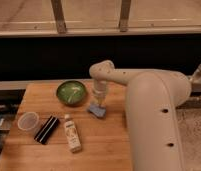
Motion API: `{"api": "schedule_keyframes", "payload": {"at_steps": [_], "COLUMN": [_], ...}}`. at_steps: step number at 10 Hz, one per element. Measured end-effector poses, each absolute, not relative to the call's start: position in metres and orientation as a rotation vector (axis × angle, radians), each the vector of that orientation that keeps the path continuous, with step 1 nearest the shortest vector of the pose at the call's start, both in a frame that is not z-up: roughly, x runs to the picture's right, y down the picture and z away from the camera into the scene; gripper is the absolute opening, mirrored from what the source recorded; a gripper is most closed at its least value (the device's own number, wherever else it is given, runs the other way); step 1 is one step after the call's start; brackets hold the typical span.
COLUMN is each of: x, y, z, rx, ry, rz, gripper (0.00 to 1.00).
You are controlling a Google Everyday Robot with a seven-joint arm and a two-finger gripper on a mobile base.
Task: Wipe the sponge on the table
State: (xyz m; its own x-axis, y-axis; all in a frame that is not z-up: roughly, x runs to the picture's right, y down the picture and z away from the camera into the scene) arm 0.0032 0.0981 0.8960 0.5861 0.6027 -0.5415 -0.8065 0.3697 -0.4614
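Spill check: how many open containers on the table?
2: green bowl left of the gripper at the sponge; clear cup at table left edge. Arm may hide others.

High oblique view; claw (97, 101) above table (105, 146)

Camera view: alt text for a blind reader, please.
The robot's white arm reaches over the light-brown wooden table, its pincer down on a small flat blue sponge. Left of it: a round green bowl, clear plastic cup, black rectangular bar and white bottle lying flat.
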Motion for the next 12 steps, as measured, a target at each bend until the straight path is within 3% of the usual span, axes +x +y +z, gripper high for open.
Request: {"api": "schedule_keyframes", "payload": {"at_steps": [3, 8, 12], "x": [0.031, 0.056, 0.028], "y": [0.099, 0.049, 0.033], "z": [0.907, 0.870, 0.902], "rx": [-0.736, -0.660, -0.677], "ry": [0.367, 0.400, 0.372], "rz": [0.976, 1.017, 0.963], "gripper": [0.00, 0.00, 0.00]}}
